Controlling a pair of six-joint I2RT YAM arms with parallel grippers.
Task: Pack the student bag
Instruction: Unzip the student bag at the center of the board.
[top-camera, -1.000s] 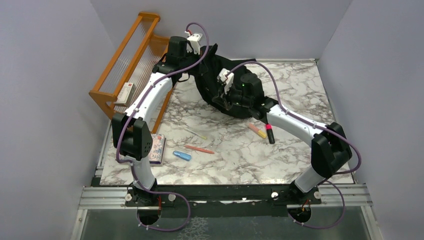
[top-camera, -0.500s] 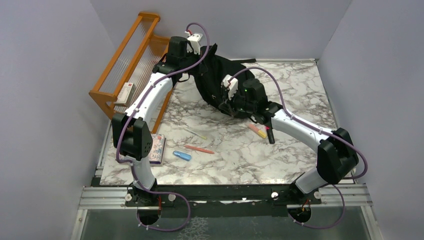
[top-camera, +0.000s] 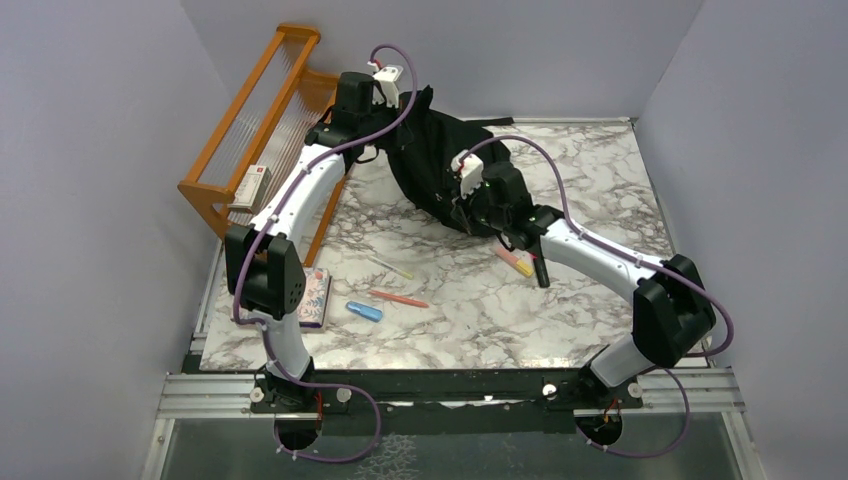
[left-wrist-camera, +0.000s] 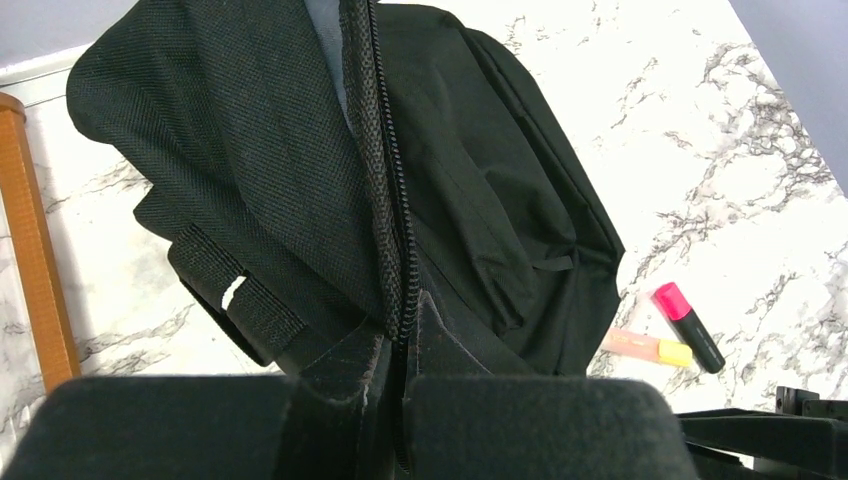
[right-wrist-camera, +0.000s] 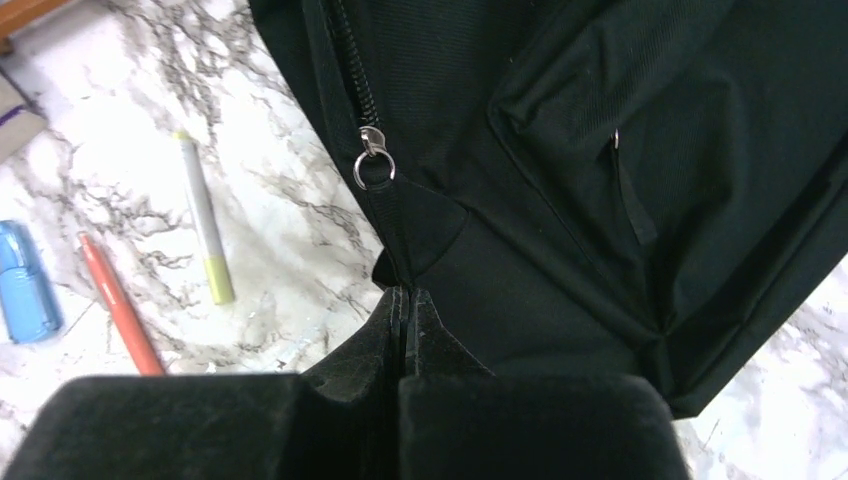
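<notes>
Backpack count: one student bag, far centre of table, long axis far-left to near-right, zip edge raised. Two claws, both pinching it: left gripper on the zip edge, right gripper on the zip pull's fabric tab. Only the right wrist view shows the zip pull.

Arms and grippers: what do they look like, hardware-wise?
Left arm and right arm match: white curved links, black joint housings, a purple cable looped along each, white connector at the wrist. Left gripper and right gripper: blocky black fingers.
</notes>
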